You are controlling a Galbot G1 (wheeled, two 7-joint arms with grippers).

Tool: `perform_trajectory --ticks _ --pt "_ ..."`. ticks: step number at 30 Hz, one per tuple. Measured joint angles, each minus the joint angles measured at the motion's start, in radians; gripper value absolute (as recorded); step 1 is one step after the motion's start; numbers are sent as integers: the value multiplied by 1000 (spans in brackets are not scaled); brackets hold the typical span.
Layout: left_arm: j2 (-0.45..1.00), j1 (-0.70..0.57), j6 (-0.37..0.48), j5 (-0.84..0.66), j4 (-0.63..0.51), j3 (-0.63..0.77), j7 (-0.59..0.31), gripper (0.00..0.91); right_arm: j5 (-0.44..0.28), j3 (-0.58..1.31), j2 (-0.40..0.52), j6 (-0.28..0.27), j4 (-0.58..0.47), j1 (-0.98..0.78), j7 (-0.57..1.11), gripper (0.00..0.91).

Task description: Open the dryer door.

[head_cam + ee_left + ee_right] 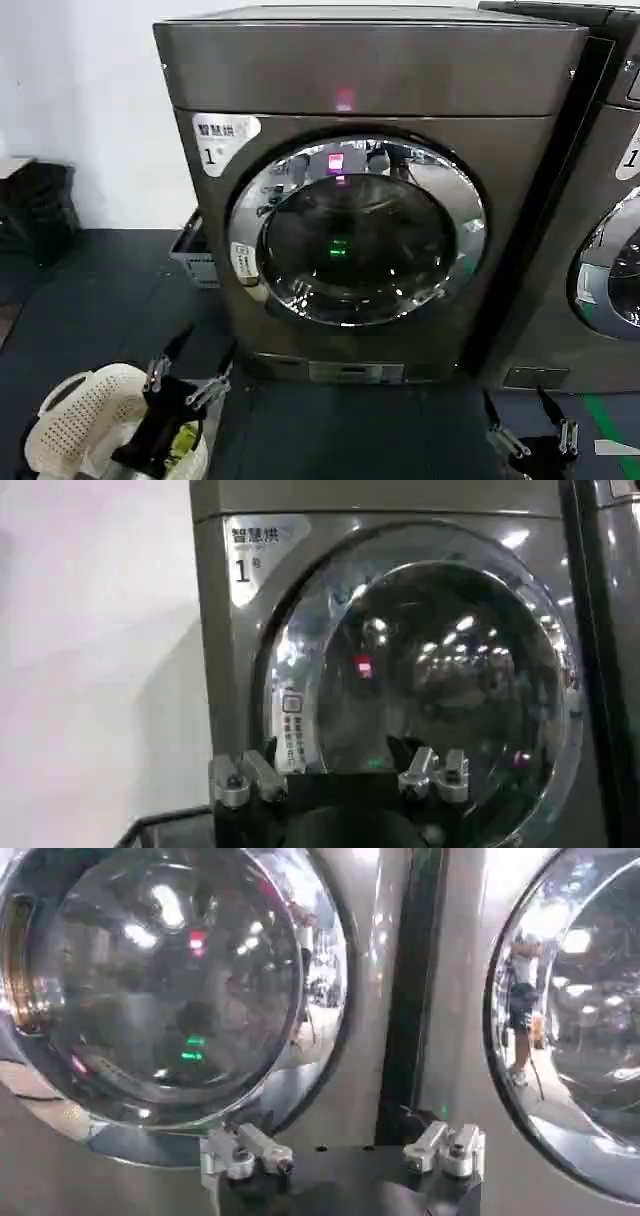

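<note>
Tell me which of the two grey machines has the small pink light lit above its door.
The dryer filling the middle of the head view, with the white "1" sticker; its pink light glows above the round door.

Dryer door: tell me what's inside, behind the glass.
The dryer door is shut. Its dark glass shows only reflections, including pink and green lights. The drum and any laundry are hidden.

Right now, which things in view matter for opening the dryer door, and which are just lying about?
For the job:
dryer
dryer door, shut
left gripper, open
right gripper, open

Lying about:
second machine
white basket
grey tray
</note>
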Motion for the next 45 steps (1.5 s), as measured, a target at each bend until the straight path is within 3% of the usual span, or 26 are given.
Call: perform_trajectory --ticks 5,11,22,27,33,45 --pt "-2 5 -6 -28 -16 4 14 907 53 20 -42 -64 -15 50 -97 907" --pt "-4 11 -11 -22 -19 2 22 907 122 -49 -161 -127 -41 155 -142 907" --pt "-2 37 -2 -3 -58 -2 44 907 210 -329 -430 -166 -123 429 -123 907" --pt "-3 55 -8 15 -68 -11 36 907 260 -438 -499 -178 -163 536 -119 907" --pt "-5 54 -7 16 -77 -13 27 907 266 -559 -537 -204 -222 659 -120 907" --pt "0 56 -2 3 -82 -17 23 907 290 -740 -501 -235 -323 905 -111 907"
